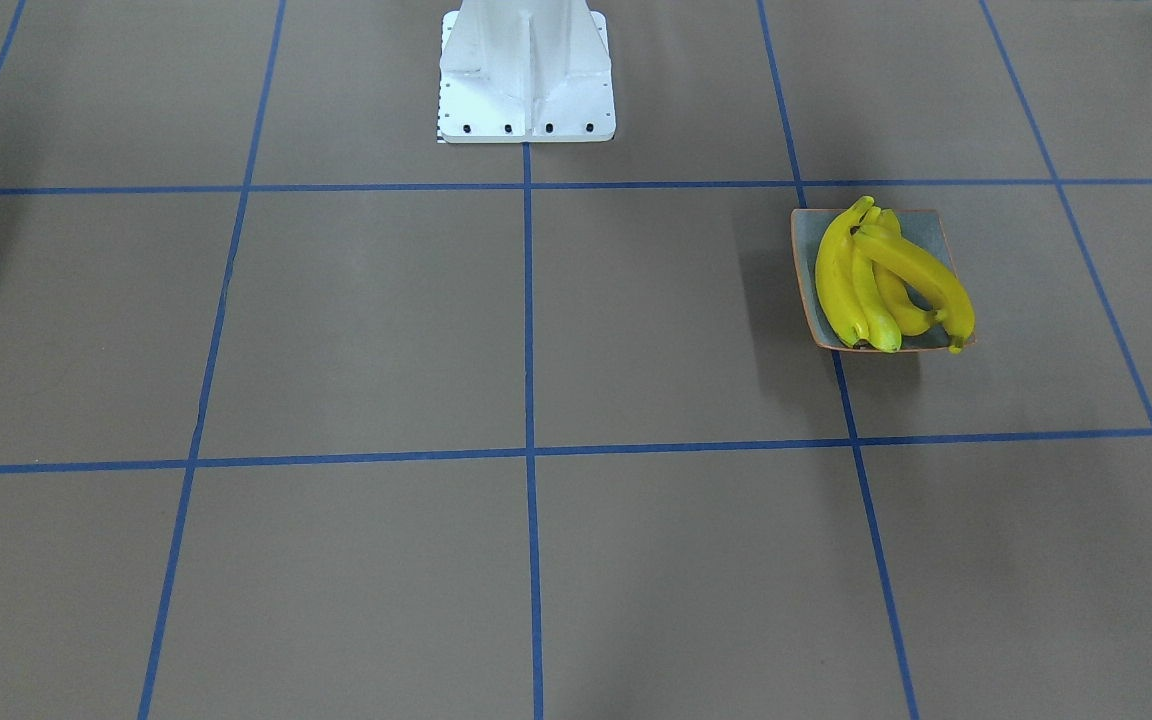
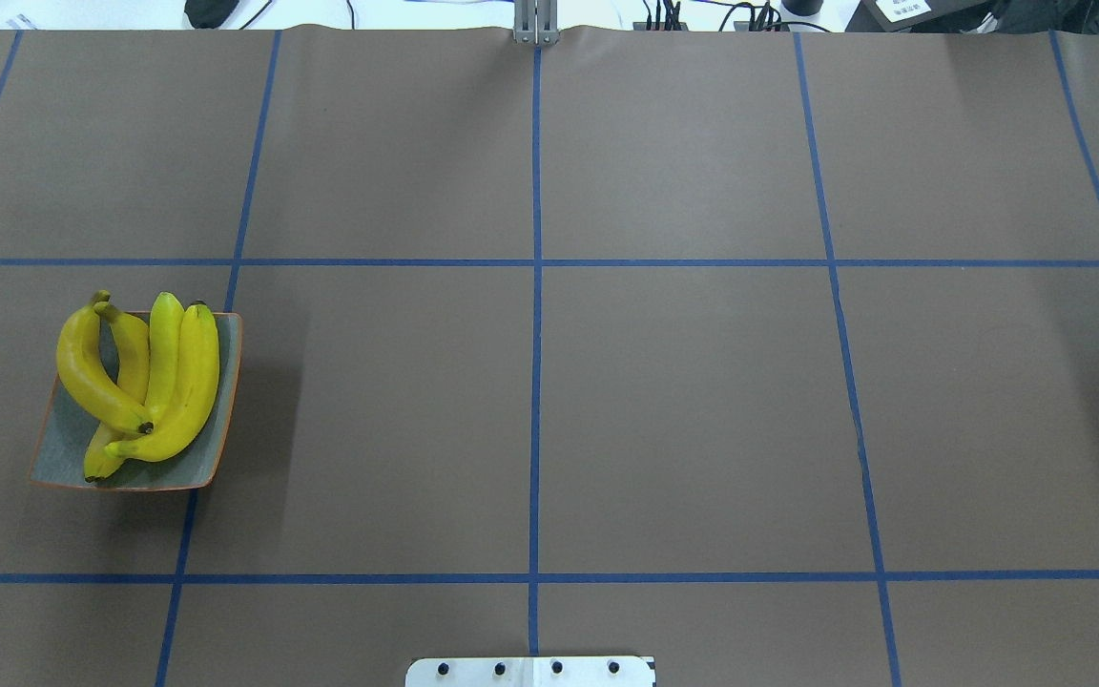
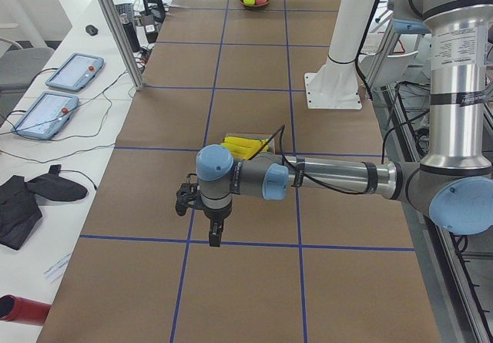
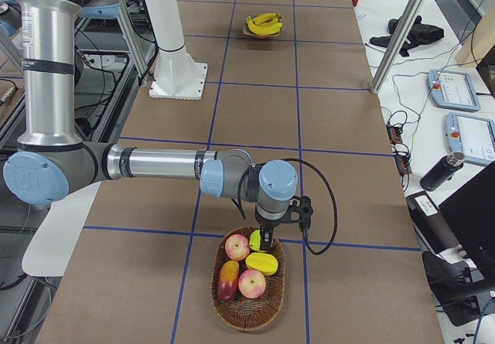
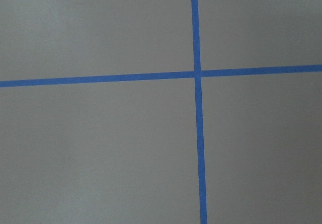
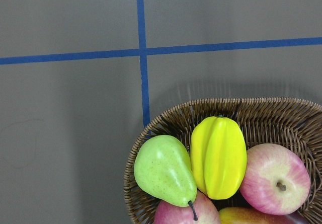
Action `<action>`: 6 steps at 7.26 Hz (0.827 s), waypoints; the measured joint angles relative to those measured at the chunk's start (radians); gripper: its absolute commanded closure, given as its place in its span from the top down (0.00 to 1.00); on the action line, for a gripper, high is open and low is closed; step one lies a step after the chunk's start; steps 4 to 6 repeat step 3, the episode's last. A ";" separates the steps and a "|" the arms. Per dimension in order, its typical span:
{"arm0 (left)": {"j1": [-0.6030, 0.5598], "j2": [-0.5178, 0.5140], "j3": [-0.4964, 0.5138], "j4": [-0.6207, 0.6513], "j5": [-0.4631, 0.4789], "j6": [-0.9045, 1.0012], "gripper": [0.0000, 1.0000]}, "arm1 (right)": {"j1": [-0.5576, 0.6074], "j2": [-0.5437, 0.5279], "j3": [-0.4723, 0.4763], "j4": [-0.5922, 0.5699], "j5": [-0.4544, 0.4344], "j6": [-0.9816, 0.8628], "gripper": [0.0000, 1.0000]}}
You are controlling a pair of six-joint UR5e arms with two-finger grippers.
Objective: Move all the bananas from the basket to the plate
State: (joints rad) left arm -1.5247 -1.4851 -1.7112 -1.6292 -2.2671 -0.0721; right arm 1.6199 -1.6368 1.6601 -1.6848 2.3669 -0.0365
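Because each gripper shows in a side view only, the jaw state cannot be told for either. The left gripper [image 3: 213, 231] hangs over bare table. The right gripper [image 4: 265, 240] hangs over the 12 o'clock edge of the basket [image 4: 247, 317]. Neither wrist camera shows a finger.

All 4 bananas [image 2: 144, 382] lie piled on the plate [image 2: 63, 463], at 9 o'clock in the overhead view. 1 crosses the others, and tips overhang the rim.

Judgement: the transfer looks complete, so the step in hand is a check and a withdrawal. Done well, the right arm lifts straight up, clear of the wicker, and the left arm keeps off the plate.

The right wrist view shows the basket's contents: a pear [image 6: 163, 171], a starfruit [image 6: 219, 156] and apples [image 6: 274, 176], with no banana seen. The overhead and front views show the plate but not what the basket holds.
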 measured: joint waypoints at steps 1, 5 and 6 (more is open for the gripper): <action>0.000 -0.001 0.003 0.000 0.000 0.000 1.00 | 0.000 0.000 0.000 0.000 -0.002 0.001 1.00; -0.001 -0.002 0.005 0.000 0.000 0.000 1.00 | 0.000 0.002 0.001 0.000 -0.004 0.001 1.00; -0.001 -0.002 0.005 0.000 0.000 0.000 1.00 | 0.000 0.002 0.001 0.000 -0.004 0.001 1.00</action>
